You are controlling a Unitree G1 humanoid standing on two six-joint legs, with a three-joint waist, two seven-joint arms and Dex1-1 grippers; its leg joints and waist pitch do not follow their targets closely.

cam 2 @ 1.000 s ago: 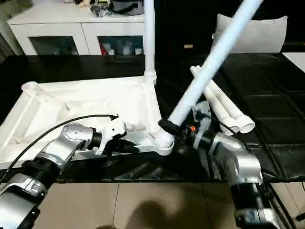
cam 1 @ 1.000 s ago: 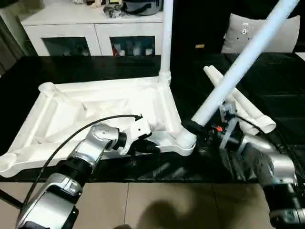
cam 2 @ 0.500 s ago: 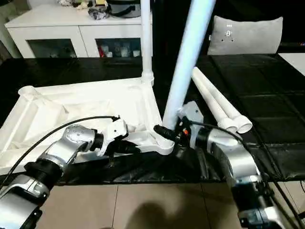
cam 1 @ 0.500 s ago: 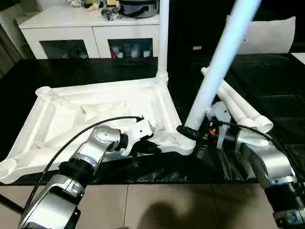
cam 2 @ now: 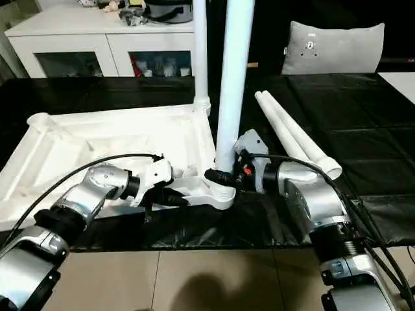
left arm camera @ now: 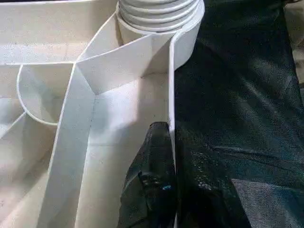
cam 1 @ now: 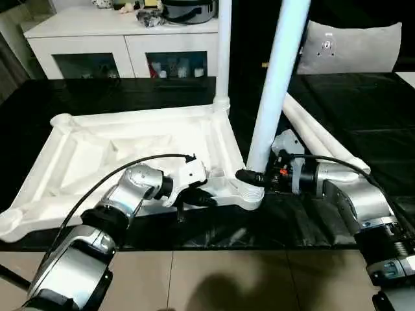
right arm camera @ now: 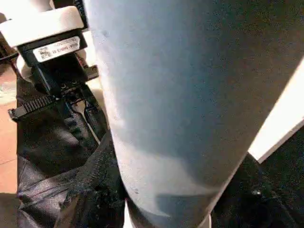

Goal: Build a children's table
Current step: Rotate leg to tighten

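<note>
The white table top [cam 1: 123, 149] lies upside down on the black mat, ribbed side up. One white leg [cam 1: 224, 45] stands in its far right corner socket. My right gripper [cam 1: 249, 176] is shut on the foot of a second leg [cam 1: 275, 84], which stands almost upright in the near right socket [cam 1: 250, 194]; that leg [right arm camera: 180, 95] looms close in the right wrist view. My left gripper [cam 1: 203, 197] is shut on the top's near rim just left of that socket [left arm camera: 159, 14], one black finger [left arm camera: 152, 180] pressed against the rim wall. Two loose legs [cam 1: 321, 139] lie on the mat to the right.
A white cabinet with glass doors [cam 1: 130, 48] stands behind the mat, with a pot and small items on top. A grey cushion [cam 1: 353, 45] sits at the back right. The black mat [cam 1: 363, 97] stretches to the right; tiled floor [cam 1: 194, 278] lies in front.
The leg in my right gripper has swung from leaning far right to almost upright on the near right socket, the right arm moving left with it. My left gripper has stayed on the rim.
</note>
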